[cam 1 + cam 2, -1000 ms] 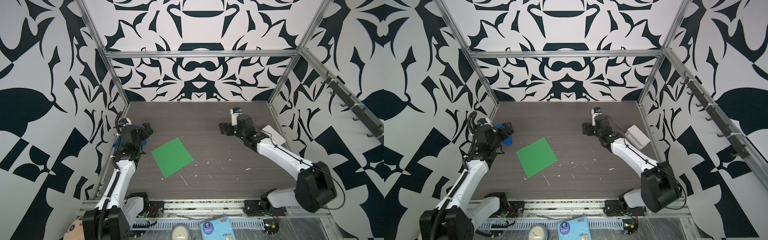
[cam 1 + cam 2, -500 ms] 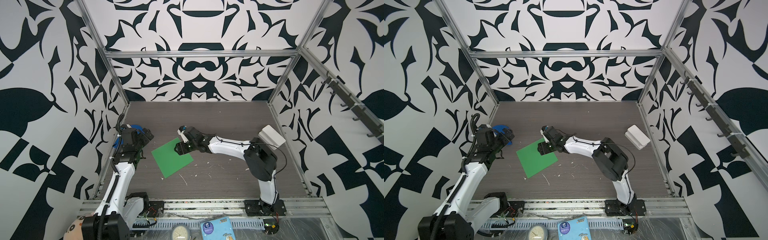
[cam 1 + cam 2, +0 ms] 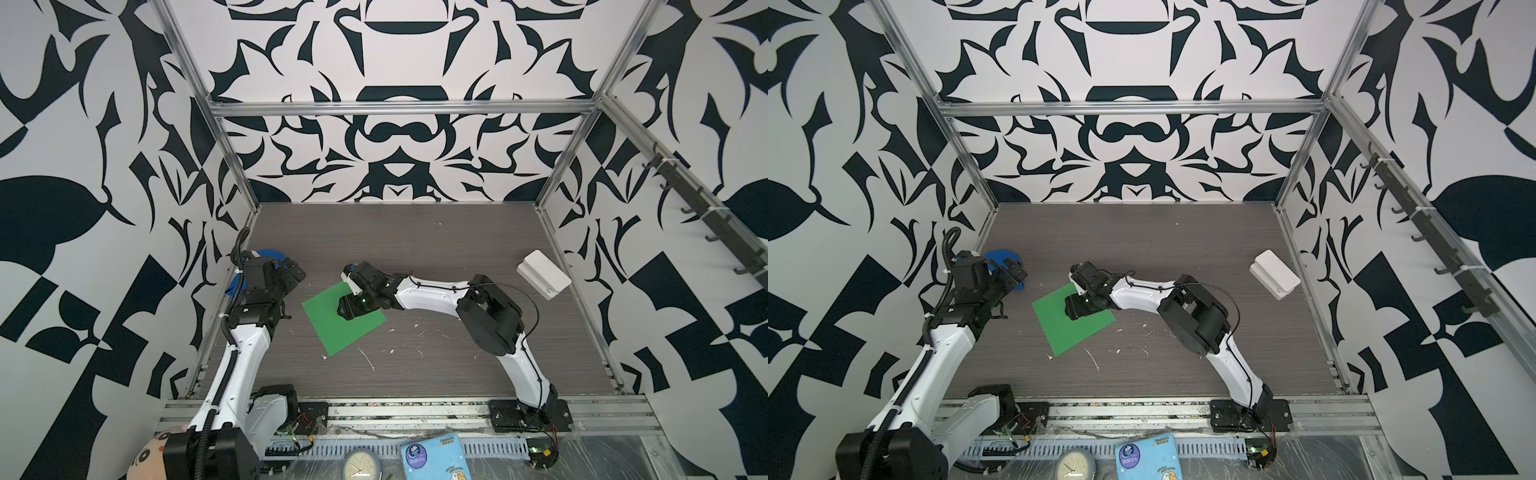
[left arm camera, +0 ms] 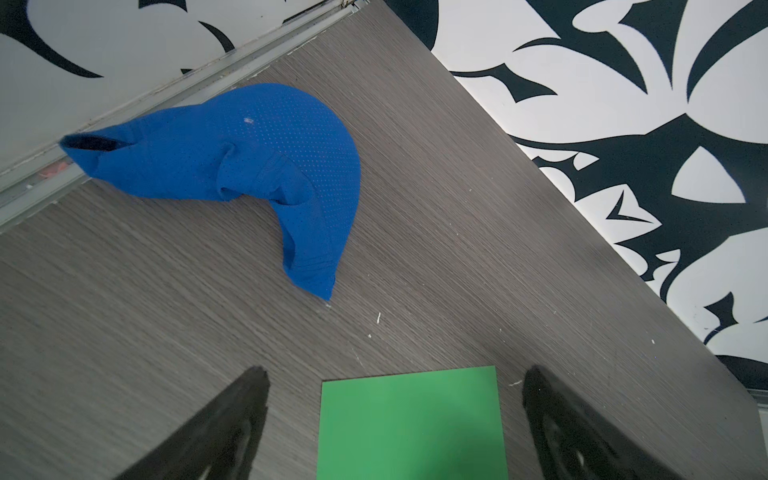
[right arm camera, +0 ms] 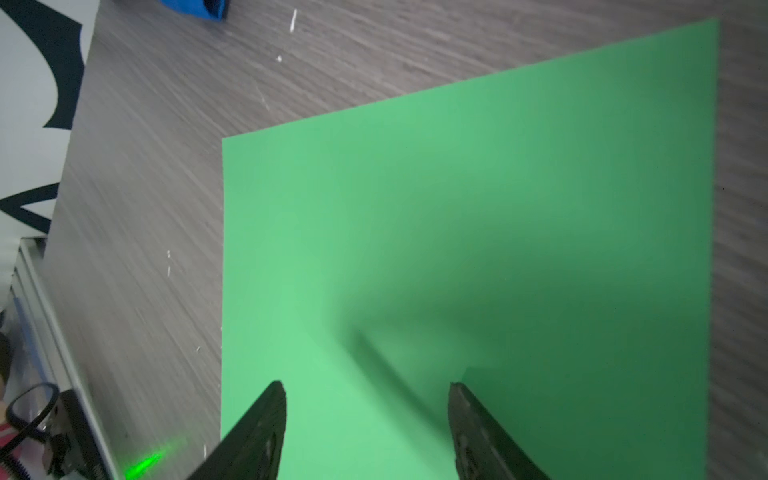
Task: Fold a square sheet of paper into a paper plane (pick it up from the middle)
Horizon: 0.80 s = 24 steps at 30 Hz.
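Left of the square sheet of paper [image 3: 332, 328], by the wall, lies a blue cloth cap [image 4: 249, 158]. The left claw [image 4: 397, 374] hangs just left of the sheet, jaws wide and empty. The sheet lies on the table [image 3: 415, 249]. The right claw [image 5: 365, 386] stands over its middle, jaws half apart, tips down at the paper.

1. You had bright, even, diffuse light in both top views, with no harsh glare.
2. Your right gripper [image 5: 366, 384] threw a soft, dark shadow across the square sheet of paper [image 5: 457, 208] ahead of its tips.
3. In the right wrist view its fingers [image 5: 257, 436] were out of focus, and the tabletop [image 5: 145, 166] beyond the sheet was smeared with blur.
4. The left wrist view was sharper; only the left gripper [image 4: 397, 370] looked soft.
5. Both top views stretched toward their edges.
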Tool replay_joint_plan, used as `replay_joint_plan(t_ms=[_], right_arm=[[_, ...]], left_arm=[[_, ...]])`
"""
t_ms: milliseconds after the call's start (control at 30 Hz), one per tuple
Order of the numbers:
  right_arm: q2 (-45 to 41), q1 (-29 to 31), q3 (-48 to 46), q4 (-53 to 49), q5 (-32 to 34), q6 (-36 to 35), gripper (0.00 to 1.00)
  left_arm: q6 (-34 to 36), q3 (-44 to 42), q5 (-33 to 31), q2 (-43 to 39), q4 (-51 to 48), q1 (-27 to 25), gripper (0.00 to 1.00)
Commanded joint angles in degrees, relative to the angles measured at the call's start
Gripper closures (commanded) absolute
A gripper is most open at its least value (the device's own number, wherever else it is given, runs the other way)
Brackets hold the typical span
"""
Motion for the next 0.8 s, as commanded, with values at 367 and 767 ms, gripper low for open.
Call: replay_joint_plan(t_ms=[367, 767], right_arm=[[-14.6, -8.8, -25.4, 5.6, 12.7, 12.1, 0.33], [-35.3, -16.2, -33.5, 5.5, 9.7, 12.5, 0.25]], left_arm=[[-0.6, 5.1, 7.5, 10.5, -1.3, -0.9, 0.0], [-4.3, 21.5, 8.2, 30.7, -14.5, -22.6, 0.01]])
